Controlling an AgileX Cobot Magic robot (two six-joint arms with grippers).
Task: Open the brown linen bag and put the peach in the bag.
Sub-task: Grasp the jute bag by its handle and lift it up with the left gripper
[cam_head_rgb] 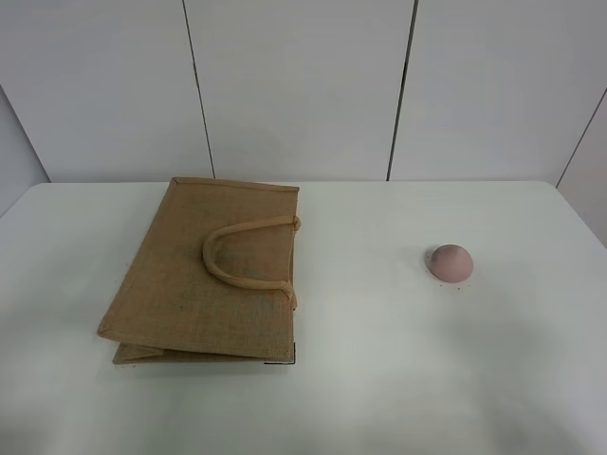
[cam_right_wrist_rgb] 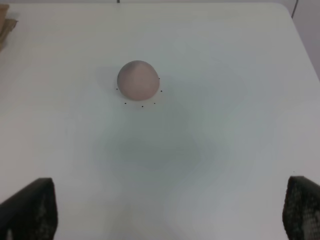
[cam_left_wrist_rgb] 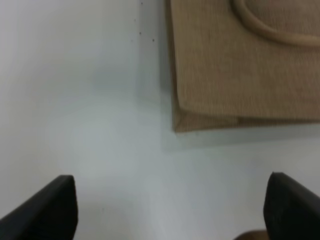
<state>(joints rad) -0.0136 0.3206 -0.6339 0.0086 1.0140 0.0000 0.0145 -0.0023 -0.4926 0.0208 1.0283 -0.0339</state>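
Observation:
The brown linen bag (cam_head_rgb: 204, 275) lies flat and closed on the left of the white table, its beige loop handles (cam_head_rgb: 248, 251) resting on top. The left wrist view shows its near corner (cam_left_wrist_rgb: 240, 75). The peach (cam_head_rgb: 450, 262), small and dusty pink, sits alone on the right of the table and shows in the right wrist view (cam_right_wrist_rgb: 137, 80). Neither gripper shows in the exterior high view. My left gripper (cam_left_wrist_rgb: 170, 210) is open and empty, short of the bag's corner. My right gripper (cam_right_wrist_rgb: 170, 210) is open and empty, short of the peach.
The white table (cam_head_rgb: 379, 379) runs to a white panelled wall (cam_head_rgb: 303, 85) at the back. A small corner of the bag (cam_right_wrist_rgb: 5, 22) shows at the far edge of the right wrist view.

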